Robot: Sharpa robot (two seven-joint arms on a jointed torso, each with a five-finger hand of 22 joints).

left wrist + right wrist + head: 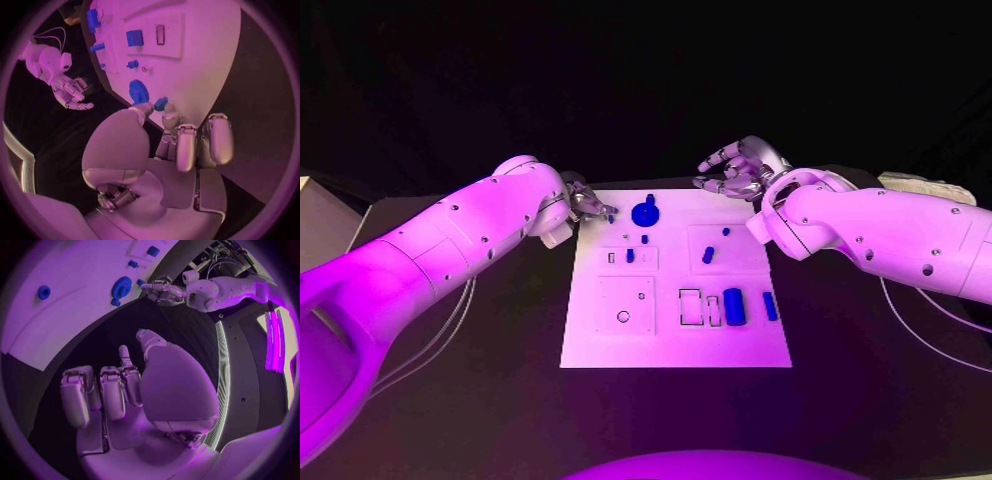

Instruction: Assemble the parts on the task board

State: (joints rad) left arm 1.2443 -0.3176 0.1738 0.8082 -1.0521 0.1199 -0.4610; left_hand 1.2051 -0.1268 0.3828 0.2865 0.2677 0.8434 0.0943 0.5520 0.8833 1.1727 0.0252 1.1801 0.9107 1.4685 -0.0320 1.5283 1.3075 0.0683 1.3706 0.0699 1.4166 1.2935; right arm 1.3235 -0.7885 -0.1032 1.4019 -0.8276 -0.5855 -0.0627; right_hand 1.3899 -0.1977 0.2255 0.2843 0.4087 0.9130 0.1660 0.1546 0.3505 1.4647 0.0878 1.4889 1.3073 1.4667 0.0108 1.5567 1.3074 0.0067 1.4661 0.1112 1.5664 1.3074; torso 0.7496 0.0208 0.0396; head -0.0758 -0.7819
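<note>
At the far left corner of the task board (675,340) the left hand (586,208) is around a small blue peg (160,104), not yet closed on it, likely light, rigid and slippery, best held by its sides; right hand (740,168) curled, holding nothing

A black counter (473,400) under violet light, darkness behind it; a pale boxy object (318,215) stands at its left edge, and a crumpled pale thing (927,186) lies far right
</note>
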